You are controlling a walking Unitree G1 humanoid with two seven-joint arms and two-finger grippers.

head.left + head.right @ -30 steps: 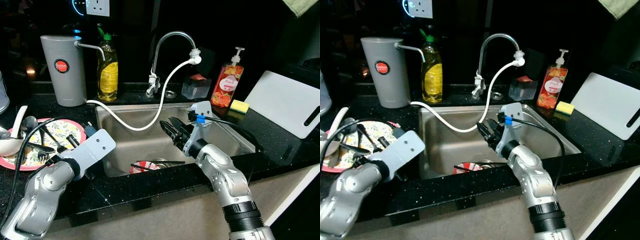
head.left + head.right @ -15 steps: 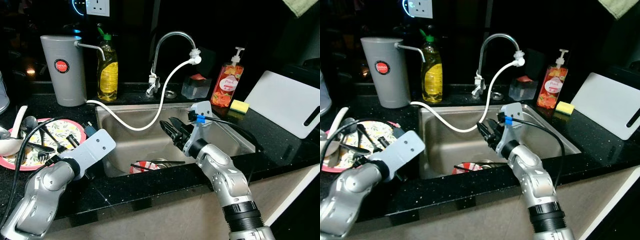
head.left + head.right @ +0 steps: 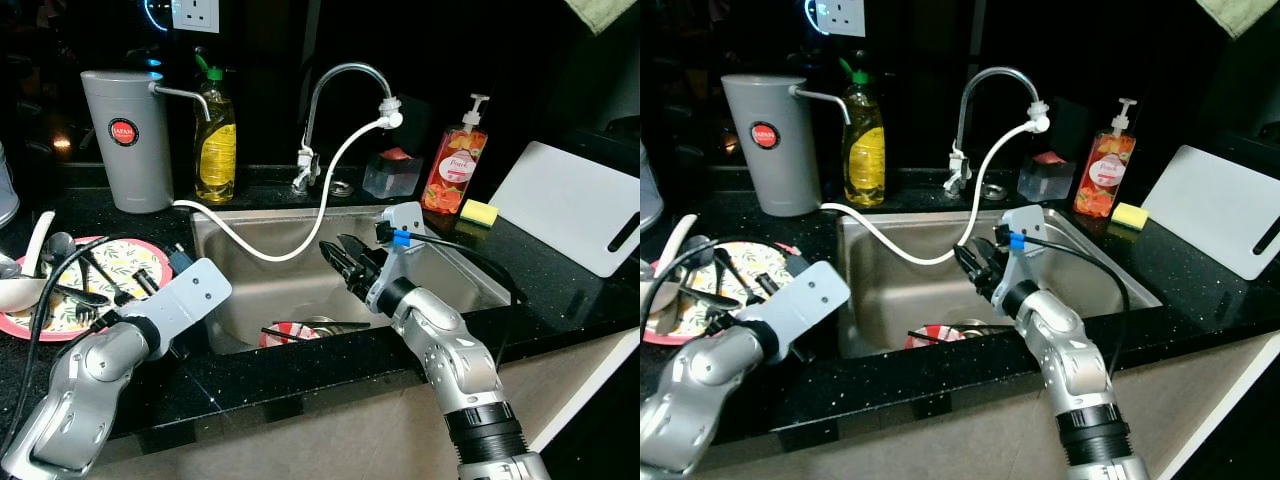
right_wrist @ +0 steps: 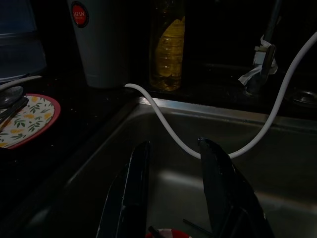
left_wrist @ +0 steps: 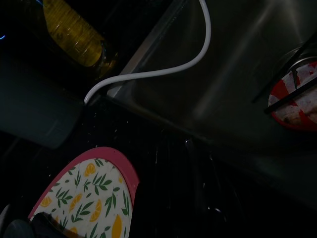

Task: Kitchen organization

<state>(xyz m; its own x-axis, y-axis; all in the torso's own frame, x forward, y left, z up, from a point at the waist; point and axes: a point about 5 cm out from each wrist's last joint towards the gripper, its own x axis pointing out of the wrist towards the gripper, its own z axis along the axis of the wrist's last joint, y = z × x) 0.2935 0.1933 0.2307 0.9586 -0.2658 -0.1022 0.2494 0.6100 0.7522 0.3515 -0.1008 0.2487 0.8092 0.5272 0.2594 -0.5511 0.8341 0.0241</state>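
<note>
Two grippers at sink [image 3: 480, 262], nothing held.
Right gripper [image 3: 338, 257], fingers apart, hangs over red bowl [image 3: 290, 333], likely to reach it; left gripper near plate [image 3: 135, 258], fingers' state unclear.
</note>
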